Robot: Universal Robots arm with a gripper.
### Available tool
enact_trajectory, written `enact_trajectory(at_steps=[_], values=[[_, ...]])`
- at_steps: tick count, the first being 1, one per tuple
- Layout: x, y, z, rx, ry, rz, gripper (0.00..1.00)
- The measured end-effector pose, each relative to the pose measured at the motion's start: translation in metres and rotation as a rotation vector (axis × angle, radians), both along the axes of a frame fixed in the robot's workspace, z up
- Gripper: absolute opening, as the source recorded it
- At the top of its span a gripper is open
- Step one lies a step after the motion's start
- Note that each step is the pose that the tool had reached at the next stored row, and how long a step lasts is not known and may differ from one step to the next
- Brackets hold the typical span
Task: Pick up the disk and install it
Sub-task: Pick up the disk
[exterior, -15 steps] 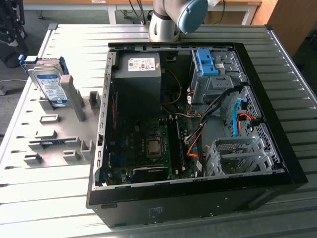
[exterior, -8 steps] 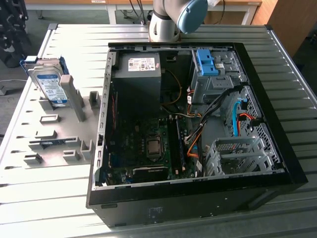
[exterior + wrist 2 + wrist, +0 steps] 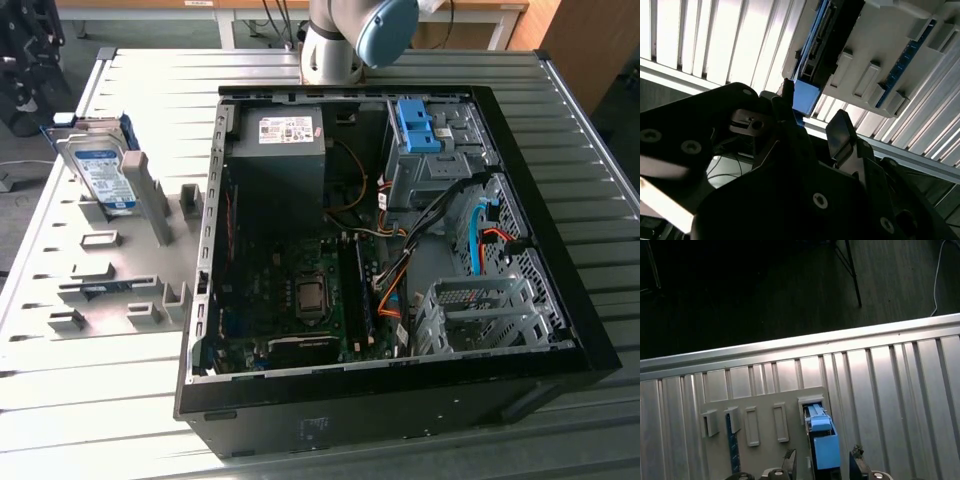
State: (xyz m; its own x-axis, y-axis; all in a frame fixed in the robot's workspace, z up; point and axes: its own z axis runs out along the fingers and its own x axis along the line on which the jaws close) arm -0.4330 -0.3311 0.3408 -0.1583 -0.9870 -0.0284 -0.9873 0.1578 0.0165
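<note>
— What does everything stand on?
— A ribbed silver metal table top [image 3: 110, 420], brightly lit.
— And beyond it?
— A dark floor [image 3: 740, 285] in the first wrist view, and a brown wooden cabinet [image 3: 590, 45] at the exterior view's right.

Exterior view overlooks the table [image 3: 560, 150]; both wrist views, seemingly close, share disk [image 3: 824, 447] [image 3: 805, 97].

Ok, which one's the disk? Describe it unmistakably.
On the exterior view's left of the open black computer case lies a grey slotted fixture plate. The disk stands on edge at the plate's far end: flat silver, blue-and-white label, blue rails, unlike the grey power-supply box inside the case.
</note>
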Motion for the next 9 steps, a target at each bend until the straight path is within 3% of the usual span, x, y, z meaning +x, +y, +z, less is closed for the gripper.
enact_trajectory(at_steps=[5, 9], values=[[-0.0003, 0.0, -0.0079, 0.0, 0.0006, 0.077, 0.53], [-0.0015, 0.0, -0.0151, -0.0001, 0.0005, 0.081, 0.53]])
